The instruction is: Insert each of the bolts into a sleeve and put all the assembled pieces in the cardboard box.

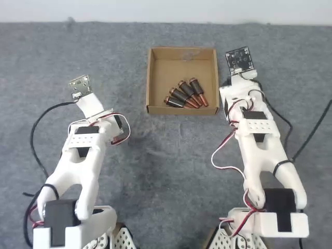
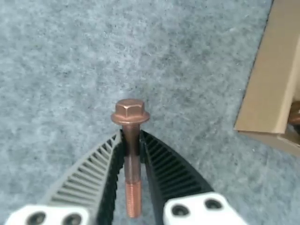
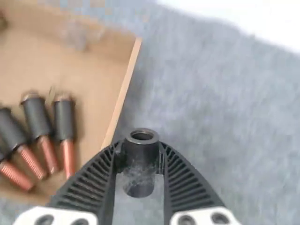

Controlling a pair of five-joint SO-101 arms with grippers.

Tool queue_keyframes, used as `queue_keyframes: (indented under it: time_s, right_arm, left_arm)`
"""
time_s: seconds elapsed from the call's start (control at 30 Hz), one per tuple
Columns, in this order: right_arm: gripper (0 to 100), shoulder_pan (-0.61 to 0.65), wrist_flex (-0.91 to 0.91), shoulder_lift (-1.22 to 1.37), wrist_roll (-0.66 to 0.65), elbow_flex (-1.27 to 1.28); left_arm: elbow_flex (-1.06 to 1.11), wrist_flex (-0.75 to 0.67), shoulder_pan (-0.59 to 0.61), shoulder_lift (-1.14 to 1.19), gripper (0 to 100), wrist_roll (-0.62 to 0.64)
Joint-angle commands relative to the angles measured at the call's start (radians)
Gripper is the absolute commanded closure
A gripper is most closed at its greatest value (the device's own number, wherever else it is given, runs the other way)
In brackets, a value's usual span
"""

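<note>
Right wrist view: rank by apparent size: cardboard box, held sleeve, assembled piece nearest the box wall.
1. cardboard box, largest.
2-3. held sleeve and assembled piece: unranked. The sleeve looks thicker and about as long, but sits nearer the camera.

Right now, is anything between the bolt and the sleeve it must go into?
Yes: the cardboard box, holding four assembled pieces, sits between the bolt in the left gripper and the sleeve in the right gripper.
</note>
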State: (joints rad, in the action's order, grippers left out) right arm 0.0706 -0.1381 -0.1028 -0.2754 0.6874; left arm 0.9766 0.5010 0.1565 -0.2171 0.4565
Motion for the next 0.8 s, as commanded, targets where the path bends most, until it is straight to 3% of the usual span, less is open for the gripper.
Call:
queue_keyframes:
  time_s: [0.0,0.47,0.77]
  right_arm:
    - [99.2,0.010,0.177,0.001,-0.008,-0.058]
    - [99.3,0.070,0.799,0.280,-0.005,-0.054]
    - [99.3,0.071,1.129,0.329,0.163,0.132]
  left_arm:
    - [-0.015,-0.026,0.002,-0.055,99,-0.011]
    - [-0.008,-0.069,0.002,-0.054,99,-0.011]
    - [-0.008,-0.077,0.000,-0.052,99,-0.011]
